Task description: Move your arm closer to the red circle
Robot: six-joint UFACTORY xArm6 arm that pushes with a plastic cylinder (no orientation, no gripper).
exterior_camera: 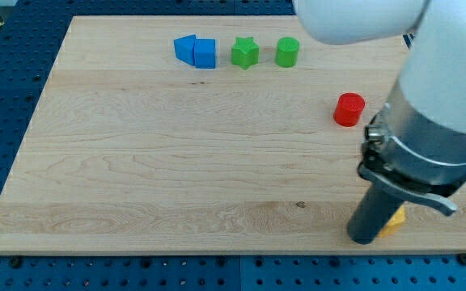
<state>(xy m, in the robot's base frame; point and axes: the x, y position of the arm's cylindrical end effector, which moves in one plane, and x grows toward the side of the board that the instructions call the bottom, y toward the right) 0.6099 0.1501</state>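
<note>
The red circle point(349, 109) is a short red cylinder standing on the wooden board point(176, 162) at the view's right, upper half. My arm comes in from the view's upper right, and my tip point(366, 238) rests on the board near the bottom right corner. The tip is well below the red circle and slightly to its right, apart from it. A yellow block point(395, 221) lies right next to the tip on its right side, mostly hidden behind the rod; its shape cannot be made out.
Along the view's top stand two blue blocks touching each other point(195, 52), a green star point(244, 53) and a green cylinder point(287, 52). The board's right edge runs under my arm, and a blue perforated table surrounds the board.
</note>
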